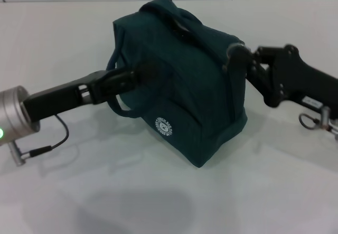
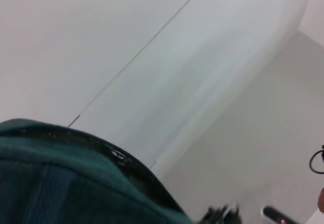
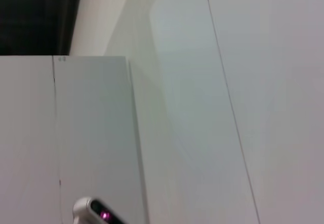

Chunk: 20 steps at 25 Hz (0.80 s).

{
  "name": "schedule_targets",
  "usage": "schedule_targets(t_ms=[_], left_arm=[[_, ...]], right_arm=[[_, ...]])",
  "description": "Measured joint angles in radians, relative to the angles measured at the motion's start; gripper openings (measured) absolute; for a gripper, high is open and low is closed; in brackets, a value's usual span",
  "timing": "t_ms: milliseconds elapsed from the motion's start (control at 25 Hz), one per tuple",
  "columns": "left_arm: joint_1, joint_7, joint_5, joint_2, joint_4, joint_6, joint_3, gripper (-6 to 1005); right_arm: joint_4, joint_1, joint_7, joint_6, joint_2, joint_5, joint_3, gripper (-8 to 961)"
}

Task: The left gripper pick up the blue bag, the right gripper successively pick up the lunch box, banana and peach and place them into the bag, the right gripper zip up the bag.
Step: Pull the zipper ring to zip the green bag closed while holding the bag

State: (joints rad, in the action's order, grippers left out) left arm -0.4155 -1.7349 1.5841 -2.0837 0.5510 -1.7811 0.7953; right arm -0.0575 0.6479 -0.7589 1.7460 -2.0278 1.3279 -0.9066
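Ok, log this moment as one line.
blue bag: upright, looks closed | left tool: at bag's side | right tool: at bag's upper edge | food: unseen

place: lab test bench | cue: plain white table (image 1: 158,202), white wall panels (image 3: 202,107)

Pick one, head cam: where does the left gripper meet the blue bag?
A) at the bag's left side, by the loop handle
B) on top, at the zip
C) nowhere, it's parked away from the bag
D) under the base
A: the left gripper reaches in from the left and meets the blue bag at its left side, where a loop handle hangs; the right gripper is at the opposite side.
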Motion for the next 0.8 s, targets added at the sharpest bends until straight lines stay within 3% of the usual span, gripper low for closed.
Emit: schedule_targets(t_ms=[400,800], left_arm=[[0.086,0.201,-0.023,-0.002,-0.037,-0.049,-0.004,709],[0.161,0.461,-0.104,-0.002,-0.118,-0.003,-0.007,708]], right_arm=[[0.058,0.128,-0.013,-0.006,0.0,-0.019,-0.004,28],[0.105,0.217,-0.029,-0.008,0.0,-0.021,0.017,30]])
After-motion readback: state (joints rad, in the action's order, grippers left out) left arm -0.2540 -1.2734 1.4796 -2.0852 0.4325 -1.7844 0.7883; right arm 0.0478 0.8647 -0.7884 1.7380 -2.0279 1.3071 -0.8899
